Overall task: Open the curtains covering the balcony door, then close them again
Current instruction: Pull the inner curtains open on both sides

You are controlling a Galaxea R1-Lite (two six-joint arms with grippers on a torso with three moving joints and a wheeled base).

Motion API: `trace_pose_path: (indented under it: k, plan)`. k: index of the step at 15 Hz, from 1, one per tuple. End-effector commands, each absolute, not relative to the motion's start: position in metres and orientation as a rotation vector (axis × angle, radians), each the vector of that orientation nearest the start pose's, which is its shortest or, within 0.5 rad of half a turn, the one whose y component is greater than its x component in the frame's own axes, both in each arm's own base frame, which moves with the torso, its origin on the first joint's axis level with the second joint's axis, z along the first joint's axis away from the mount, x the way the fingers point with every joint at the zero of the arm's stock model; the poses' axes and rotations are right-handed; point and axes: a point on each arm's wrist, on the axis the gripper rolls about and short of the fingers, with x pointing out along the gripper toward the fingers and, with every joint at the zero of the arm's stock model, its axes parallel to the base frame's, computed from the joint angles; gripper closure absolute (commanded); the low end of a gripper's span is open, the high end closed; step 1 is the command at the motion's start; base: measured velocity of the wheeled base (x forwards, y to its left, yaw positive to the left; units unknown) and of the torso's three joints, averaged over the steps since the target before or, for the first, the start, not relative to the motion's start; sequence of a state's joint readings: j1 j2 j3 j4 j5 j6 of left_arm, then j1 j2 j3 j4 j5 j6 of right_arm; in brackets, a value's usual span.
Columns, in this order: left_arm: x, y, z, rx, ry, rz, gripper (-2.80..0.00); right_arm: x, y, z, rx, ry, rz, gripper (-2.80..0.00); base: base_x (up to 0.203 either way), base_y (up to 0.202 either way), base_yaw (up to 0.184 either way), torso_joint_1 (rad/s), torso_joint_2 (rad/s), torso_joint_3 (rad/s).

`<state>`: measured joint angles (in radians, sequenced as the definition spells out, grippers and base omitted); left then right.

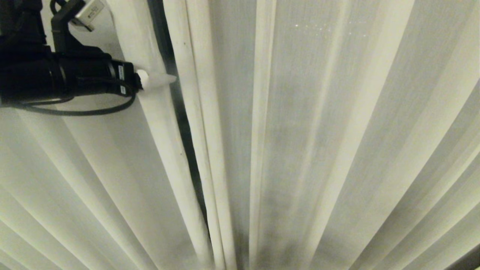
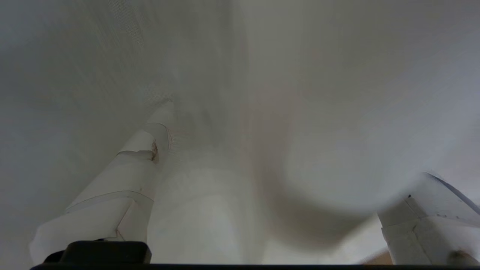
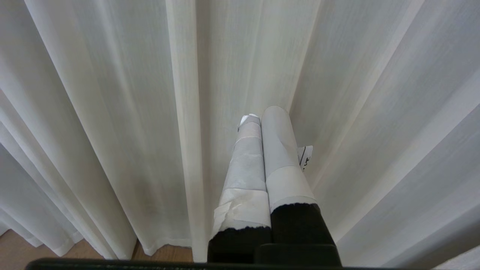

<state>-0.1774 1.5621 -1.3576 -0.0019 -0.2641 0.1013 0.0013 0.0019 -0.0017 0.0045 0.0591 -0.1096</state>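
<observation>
Head view: the curtains (image 1: 307,135) hang drawn across the whole scene in long pleats, with a narrow dark gap (image 1: 180,112) between the two panels left of centre. The left gripper (image 1: 165,79) reaches in level from the upper left edge, its white fingertip at the inner edge of the left panel beside the gap. Its jaws are spread wide, fabric bulging between the fingers (image 2: 131,168), nothing clamped. The right gripper (image 3: 260,123) is closed and empty, low before the curtain hem, above a strip of wooden floor (image 3: 22,251).
</observation>
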Motion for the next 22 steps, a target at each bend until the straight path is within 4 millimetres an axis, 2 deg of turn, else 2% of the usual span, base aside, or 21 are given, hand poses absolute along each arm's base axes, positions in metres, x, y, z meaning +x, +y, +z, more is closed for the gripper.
trace_pose_path:
  k: [1,11,15,16,22]
  plan:
    - [0.291,-0.061,0.315,0.096,0.192,-0.437,-2.80,-0.023,0.001,0.075,-0.110,0.001,0.062,0.00,0.000,0.000,0.000,0.000,0.00,0.000]
    - [0.316,-0.065,0.314,0.146,0.198,-0.157,-2.80,-0.023,0.001,0.075,-0.110,0.001,0.062,0.00,0.000,0.000,0.000,0.000,0.00,0.000]
    - [0.326,-0.067,0.315,0.152,0.186,-0.125,-2.80,-0.023,0.001,0.075,-0.110,0.001,0.062,0.00,0.000,0.000,0.000,0.000,0.00,0.000]
    - [0.328,-0.068,0.314,0.153,0.181,-0.122,0.00,-0.023,0.001,0.075,-0.110,0.001,0.062,0.00,0.000,0.000,0.000,0.000,0.00,0.000]
    - [0.322,-0.065,0.320,0.152,0.167,-0.068,0.00,-0.023,0.001,0.075,-0.110,0.001,0.062,0.00,0.000,0.000,0.000,0.000,0.00,0.000]
